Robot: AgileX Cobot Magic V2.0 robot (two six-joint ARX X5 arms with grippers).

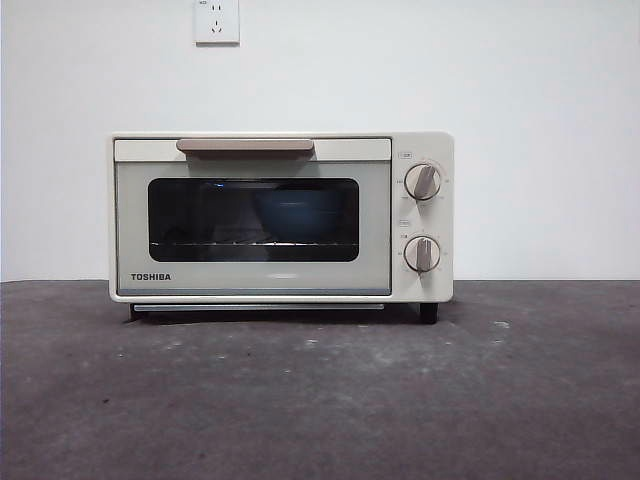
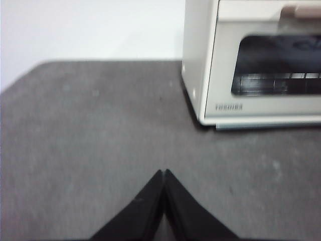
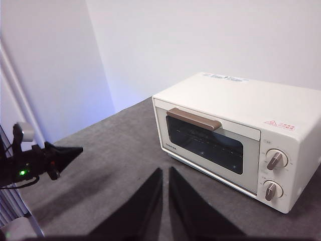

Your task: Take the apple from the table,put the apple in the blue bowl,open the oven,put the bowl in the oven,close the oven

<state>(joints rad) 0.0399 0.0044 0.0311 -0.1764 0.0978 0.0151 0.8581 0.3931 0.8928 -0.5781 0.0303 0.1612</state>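
Observation:
The cream-white oven [image 1: 280, 218] stands on the table [image 1: 320, 400] with its door shut and the beige handle [image 1: 245, 145] at the top. Through the dark window the blue bowl [image 1: 297, 214] shows dimly on the rack inside. The apple is not visible in any view. My left gripper [image 2: 164, 171] hovers shut and holding nothing over bare table, off the oven's [image 2: 251, 65] TOSHIBA-logo corner. My right gripper [image 3: 165, 169] is shut with nothing in it, raised above the table in front of the oven [image 3: 235, 135]. Neither gripper appears in the front view.
A white wall with a socket [image 1: 216, 21] rises behind the oven. Two round knobs [image 1: 422, 182] sit on the oven's panel. The left arm's black gripper [image 3: 62, 152] shows at the side of the right wrist view, over the table's far edge.

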